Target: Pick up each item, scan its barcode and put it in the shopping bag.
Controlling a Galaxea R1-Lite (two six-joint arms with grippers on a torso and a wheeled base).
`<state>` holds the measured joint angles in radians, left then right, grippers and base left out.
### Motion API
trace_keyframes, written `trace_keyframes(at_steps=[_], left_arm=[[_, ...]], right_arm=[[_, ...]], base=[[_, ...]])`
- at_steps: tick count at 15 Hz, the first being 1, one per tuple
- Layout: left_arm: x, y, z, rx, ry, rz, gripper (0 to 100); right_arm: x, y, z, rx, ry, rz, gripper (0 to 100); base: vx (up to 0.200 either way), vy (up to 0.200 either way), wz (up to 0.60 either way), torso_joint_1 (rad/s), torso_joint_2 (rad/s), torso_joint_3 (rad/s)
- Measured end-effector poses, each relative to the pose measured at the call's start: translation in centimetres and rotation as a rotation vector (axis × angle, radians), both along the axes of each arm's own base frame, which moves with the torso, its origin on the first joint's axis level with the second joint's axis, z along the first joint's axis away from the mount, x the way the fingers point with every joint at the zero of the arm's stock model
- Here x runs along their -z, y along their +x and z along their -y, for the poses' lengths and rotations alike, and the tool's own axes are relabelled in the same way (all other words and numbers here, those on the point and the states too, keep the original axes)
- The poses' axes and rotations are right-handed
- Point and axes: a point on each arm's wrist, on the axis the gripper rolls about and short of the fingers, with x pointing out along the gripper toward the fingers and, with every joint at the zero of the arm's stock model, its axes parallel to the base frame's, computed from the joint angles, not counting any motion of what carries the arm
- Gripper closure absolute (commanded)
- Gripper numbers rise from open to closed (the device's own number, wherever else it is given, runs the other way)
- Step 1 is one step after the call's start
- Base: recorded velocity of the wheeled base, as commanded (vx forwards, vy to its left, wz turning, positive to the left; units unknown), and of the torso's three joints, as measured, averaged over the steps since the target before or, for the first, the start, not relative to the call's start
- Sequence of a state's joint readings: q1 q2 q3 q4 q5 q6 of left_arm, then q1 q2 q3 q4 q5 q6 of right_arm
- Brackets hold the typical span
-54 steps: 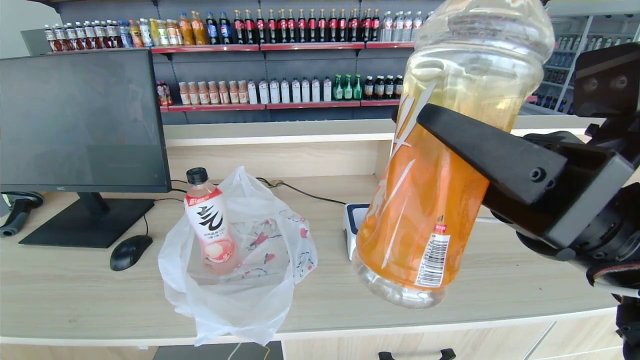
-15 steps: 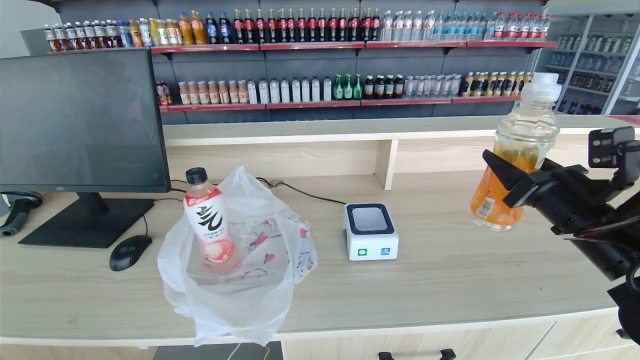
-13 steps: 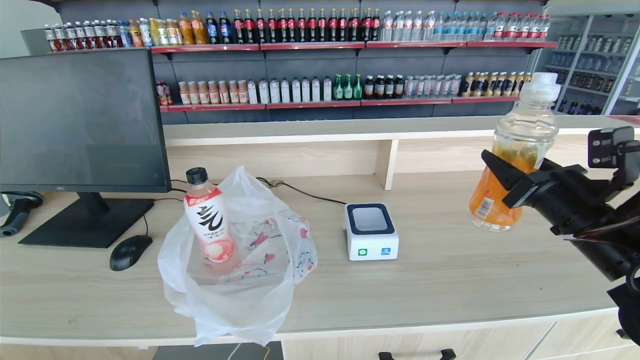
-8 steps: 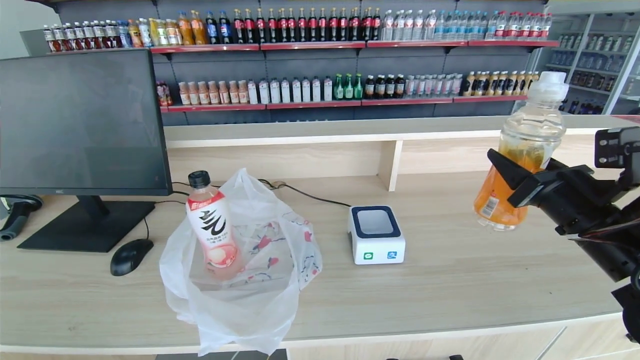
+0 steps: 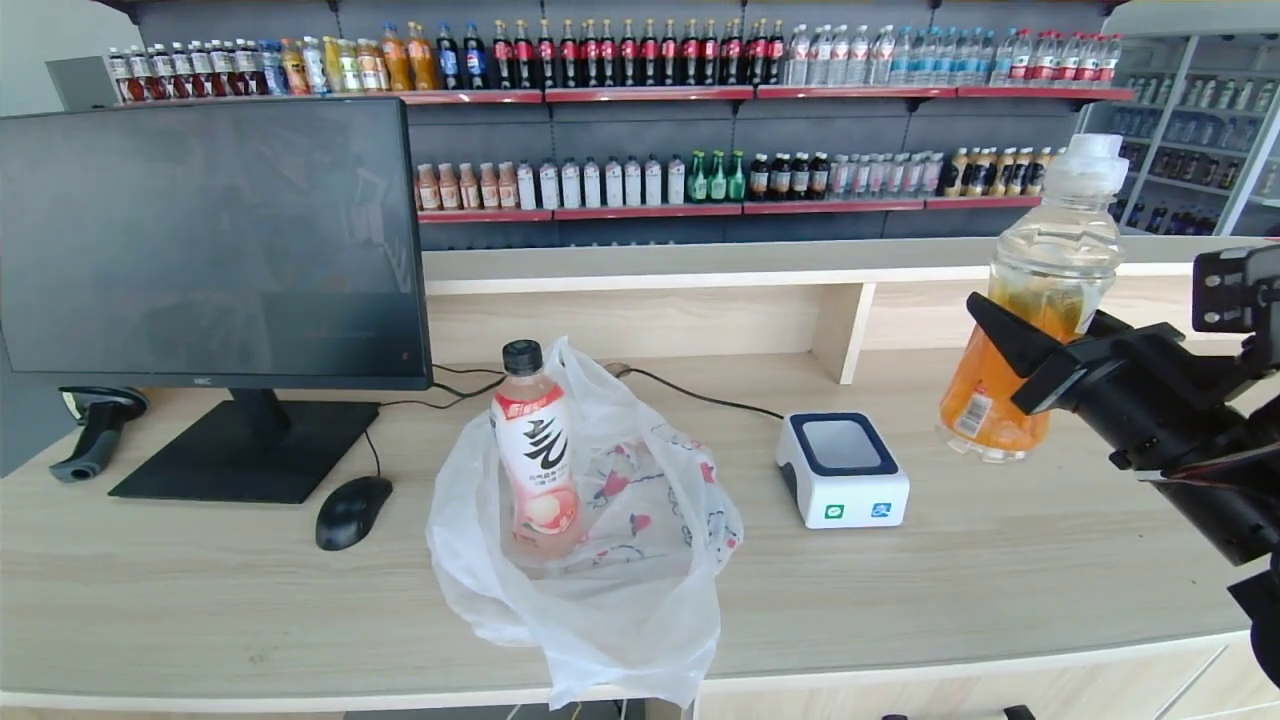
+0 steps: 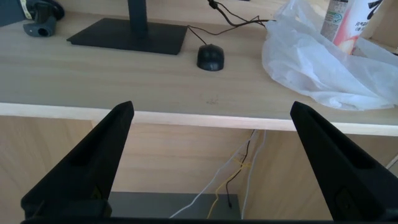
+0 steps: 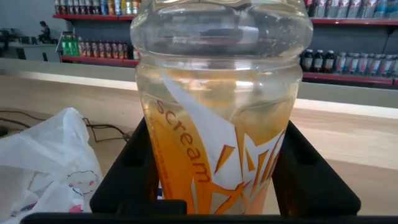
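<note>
Nearest, the left gripper (image 6: 211, 111) hangs with its fingers spread wide before the counter's (image 5: 200, 600) near edge. On the counter the shopping bag (image 5: 610, 600) sags open with a pink bottle (image 5: 535, 450) upright inside, its base blurred by plastic. The scanner (image 5: 842, 480) sits to its right. Farther right, the right gripper (image 5: 1008, 325) pinches the orange bottle (image 5: 985, 395) above the counter, one finger hidden behind it.

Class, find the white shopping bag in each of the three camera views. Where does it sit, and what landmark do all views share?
Head view: the shopping bag sits near the front edge of the counter, between mouse and scanner, pink bottle inside.
Left wrist view: bag on the counter, beside the mouse.
Right wrist view: bag on the counter, left of the orange bottle.
Shared landmark: the wooden counter under the bag.
</note>
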<state>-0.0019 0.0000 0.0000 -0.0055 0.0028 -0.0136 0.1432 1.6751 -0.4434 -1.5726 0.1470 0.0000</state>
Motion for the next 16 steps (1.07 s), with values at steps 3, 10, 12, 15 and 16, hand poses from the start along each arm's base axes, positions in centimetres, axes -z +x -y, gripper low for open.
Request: trace_keyframes(at_steps=[3, 10, 12, 15, 16], left_arm=[[0.0, 0.0, 0.0, 0.0, 0.0, 0.001, 0], [0.0, 0.0, 0.0, 0.0, -0.001, 0.0, 0], [0.0, 0.0, 0.0, -0.001, -0.001, 0.002, 0], [0.0, 0.0, 0.0, -0.001, -0.001, 0.001, 0], [0.0, 0.0, 0.0, -0.001, -0.001, 0.002, 0]], right_arm=[[0.1, -0.2, 0.1, 0.004, 0.0, -0.006, 100], [-0.6, 0.2, -1.1, -0.056, -0.054, 0.039, 100], [-0.5, 0.4, -1.9, -0.077, -0.105, 0.06, 100], [0.7, 0.4, -3.9, -0.096, -0.252, 0.077, 100], [0.9, 0.6, -4.6, -0.101, -0.298, 0.093, 100]], base=[[0.0, 0.0, 0.0, 0.0, 0.0, 0.0], [0.086, 0.0, 0.0, -0.002, 0.0, 0.002], [0.0, 0.0, 0.0, 0.0, 0.0, 0.0], [0.0, 0.0, 0.0, 0.0, 0.0, 0.0], [0.0, 0.0, 0.0, 0.0, 0.0, 0.0]])
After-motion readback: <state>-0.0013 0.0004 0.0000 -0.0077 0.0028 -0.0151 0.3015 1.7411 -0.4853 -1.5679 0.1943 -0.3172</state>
